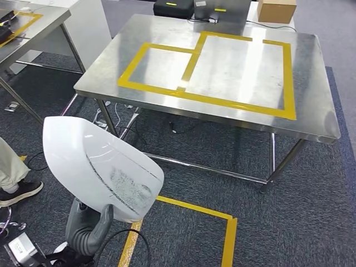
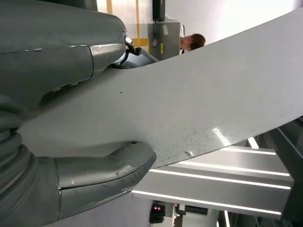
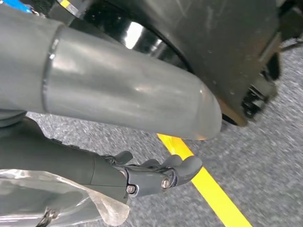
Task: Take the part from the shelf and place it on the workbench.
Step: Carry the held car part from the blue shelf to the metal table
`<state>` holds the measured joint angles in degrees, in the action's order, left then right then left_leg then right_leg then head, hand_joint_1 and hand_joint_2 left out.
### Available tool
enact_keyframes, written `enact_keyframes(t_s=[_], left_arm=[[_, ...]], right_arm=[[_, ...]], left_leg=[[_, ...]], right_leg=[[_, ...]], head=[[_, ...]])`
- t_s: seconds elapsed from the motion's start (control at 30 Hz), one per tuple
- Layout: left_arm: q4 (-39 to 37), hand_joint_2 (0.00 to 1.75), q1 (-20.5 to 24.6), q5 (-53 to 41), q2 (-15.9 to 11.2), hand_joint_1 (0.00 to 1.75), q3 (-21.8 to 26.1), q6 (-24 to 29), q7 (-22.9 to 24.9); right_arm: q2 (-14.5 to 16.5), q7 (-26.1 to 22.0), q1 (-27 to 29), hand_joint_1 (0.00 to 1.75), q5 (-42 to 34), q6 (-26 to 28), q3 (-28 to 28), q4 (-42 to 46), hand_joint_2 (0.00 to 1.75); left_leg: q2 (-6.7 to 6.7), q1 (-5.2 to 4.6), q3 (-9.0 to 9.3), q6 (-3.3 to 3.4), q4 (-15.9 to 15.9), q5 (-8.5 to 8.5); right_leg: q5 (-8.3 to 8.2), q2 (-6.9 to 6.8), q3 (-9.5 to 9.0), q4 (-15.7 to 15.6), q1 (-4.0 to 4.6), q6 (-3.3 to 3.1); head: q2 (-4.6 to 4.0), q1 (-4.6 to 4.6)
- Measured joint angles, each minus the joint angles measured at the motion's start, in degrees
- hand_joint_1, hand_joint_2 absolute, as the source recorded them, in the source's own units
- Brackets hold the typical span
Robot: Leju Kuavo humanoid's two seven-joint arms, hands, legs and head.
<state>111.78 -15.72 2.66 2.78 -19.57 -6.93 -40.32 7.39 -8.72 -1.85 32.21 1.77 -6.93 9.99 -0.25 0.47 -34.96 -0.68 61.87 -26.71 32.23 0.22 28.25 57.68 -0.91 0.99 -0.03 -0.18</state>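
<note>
The part [image 1: 100, 167] is a large white curved shell with a scuffed grey patch. My left hand [image 1: 86, 228] grips its lower edge from below at the lower left of the head view. In the left wrist view the thumb [image 2: 107, 168] and the fingers [image 2: 71, 52] clamp the white part [image 2: 200, 99] between them. The workbench [image 1: 310, 111] is a steel table with yellow tape rectangles, ahead and to the right of the part, its marked top bare. My right hand [image 3: 150, 177] hangs over the carpet, fingers loosely apart and holding nothing.
A second steel table [image 1: 38, 22] stands at the far left. A cardboard box [image 1: 276, 10] and a black case [image 1: 172, 8] sit beyond the workbench. A person's leg and shoe [image 1: 16, 189] are at the left edge. Yellow floor tape [image 1: 228, 233] marks the carpet in front.
</note>
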Motion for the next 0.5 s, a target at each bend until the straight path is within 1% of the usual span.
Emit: enact_keyframes(t_s=[0.03, 0.07, 0.13, 0.17, 0.2, 0.23, 0.27, 0.3, 0.33, 0.37, 0.4, 0.43, 0.47, 0.5], left_arm=[[0.0, 1.75, 0.0, 0.0, 0.0, 1.75, 0.0, 0.0, 0.0], [0.0, 1.75, 0.1, 0.1, 0.0, 1.75, 0.0, 0.0, 0.0], [0.0, 1.75, 0.1, 0.1, 0.1, 1.75, 0.0, -0.1, 0.0], [0.0, 1.75, 0.1, 0.0, 0.1, 1.75, -0.1, -0.1, 0.0], [0.0, 1.75, 0.2, 0.0, 0.1, 1.75, -0.1, 0.0, 0.0], [0.0, 1.75, 0.2, 0.0, 0.2, 1.75, -0.1, 0.0, 0.0], [0.0, 1.75, 0.3, 0.0, 0.2, 1.75, -0.1, 0.0, 0.0], [0.0, 1.75, 0.3, 0.0, 0.2, 1.75, -0.1, 0.0, 0.0], [0.0, 1.75, 0.3, 0.0, 0.2, 1.75, -0.1, 0.0, 0.0], [0.0, 1.75, 0.3, 0.0, 0.2, 1.75, -0.1, 0.1, 0.0], [0.0, 1.75, 0.3, 0.0, 0.2, 1.75, -0.1, 0.1, 0.0], [0.0, 1.75, 0.3, 0.0, 0.3, 1.75, -0.2, 0.2, 0.0], [0.0, 1.75, 0.3, 0.0, 0.3, 1.75, -0.2, 0.2, 0.0], [0.0, 1.75, 0.3, 0.0, 0.3, 1.75, -0.2, 0.3, 0.0]], right_arm=[[0.0, 0.0, -0.1, 0.0, 0.0, 0.0, 0.0, 0.0, 0.0], [0.0, 0.0, -0.1, 0.0, 0.0, -0.1, 0.0, 0.0, 0.0], [0.0, -0.1, -0.2, 0.0, 0.0, -0.2, 0.0, 0.0, 0.0], [0.0, -0.2, -0.2, 0.0, -0.1, -0.2, 0.0, 0.0, 0.0], [0.0, -0.3, -0.3, 0.0, -0.1, -0.3, 0.0, 0.0, 0.0], [0.0, -0.4, -0.3, 0.0, -0.2, -0.4, 0.0, 0.1, 0.0], [0.0, -0.5, -0.2, 0.0, -0.3, -0.6, 0.0, 0.1, 0.0], [0.0, -0.5, -0.1, 0.0, -0.5, -0.7, 0.0, 0.1, 0.0], [0.0, -0.6, 0.0, 0.0, -0.6, -0.8, 0.0, 0.1, 0.0], [0.0, -0.6, 0.1, 0.0, -0.8, -0.8, 0.0, 0.1, 0.0], [0.0, -0.6, 0.1, 0.0, -1.0, -0.9, 0.0, 0.1, 0.0], [0.0, -0.6, 0.2, 0.0, -1.1, -0.9, -0.1, 0.1, 0.0], [0.0, -0.6, 0.2, 0.0, -1.3, -0.9, -0.1, 0.0, 0.0], [0.0, -0.6, 0.1, 0.0, -1.4, -0.9, -0.1, 0.0, 0.0]], left_leg=[[0.03, -0.18, 0.52, 0.37, -1.1, -0.3], [0.01, -0.36, 0.76, 0.77, -1.6, -0.89], [-0.12, -0.26, 1.36, 1.56, -2.4, -1.31], [-0.13, -0.14, 1.75, 1.92, -2.8, -1.4], [-0.08, -0.01, 2.16, 2.29, -3.1, -1.5], [0.0, 0.03, 2.46, 2.62, -3.3, -1.71], [0.08, -0.01, 2.72, 2.88, -3.3, -2.02], [0.09, -0.06, 3.02, 3.05, -3.3, -2.36], [0.03, -0.11, 3.49, 3.11, -3.3, -2.79], [-0.07, -0.14, 4.12, 3.11, -3.3, -3.29], [-0.17, -0.16, 4.95, 3.05, -3.3, -3.87], [-0.24, -0.17, 5.89, 2.92, -3.3, -4.53], [-0.26, -0.27, 6.59, 2.71, -3.4, -5.15], [-0.26, -0.34, 7.11, 2.44, -3.3, -5.67]], right_leg=[[0.27, -0.03, 0.03, -0.1, 0.03, 0.37], [0.41, -0.12, -0.13, -0.4, 0.07, 0.71], [0.76, -0.31, -0.58, -0.7, 0.02, 1.28], [1.26, -0.35, -0.36, 0.0, 0.02, 1.49], [2.24, -0.33, 0.74, 2.1, 0.02, 1.64], [3.58, -0.3, 2.85, 5.6, 0.0, 1.72], [4.92, -0.29, 5.6, 9.7, 0.02, 1.77], [5.8, -0.28, 8.39, 13.6, 0.02, 1.81], [5.47, -0.28, 10.51, 15.9, 0.02, 1.81], [3.86, -0.28, 11.58, 16.0, 0.03, 1.77], [1.13, -0.28, 11.53, 13.8, 0.03, 1.65], [-2.02, -0.29, 10.75, 10.2, 0.07, 1.45], [-4.2, -0.29, 9.61, 7.0, 0.2, 1.24], [-5.35, -0.28, 8.36, 4.3, 0.33, 0.96]], head=[[0.0, 0.02], [0.0, 0.03], [0.01, 0.15], [0.01, 0.17], [0.01, 0.21], [0.01, 0.25], [0.01, 0.25], [0.01, 0.28], [0.01, 0.27], [0.01, 0.28], [0.01, 0.3], [0.01, 0.29], [0.0, 0.28], [0.0, 0.26]])
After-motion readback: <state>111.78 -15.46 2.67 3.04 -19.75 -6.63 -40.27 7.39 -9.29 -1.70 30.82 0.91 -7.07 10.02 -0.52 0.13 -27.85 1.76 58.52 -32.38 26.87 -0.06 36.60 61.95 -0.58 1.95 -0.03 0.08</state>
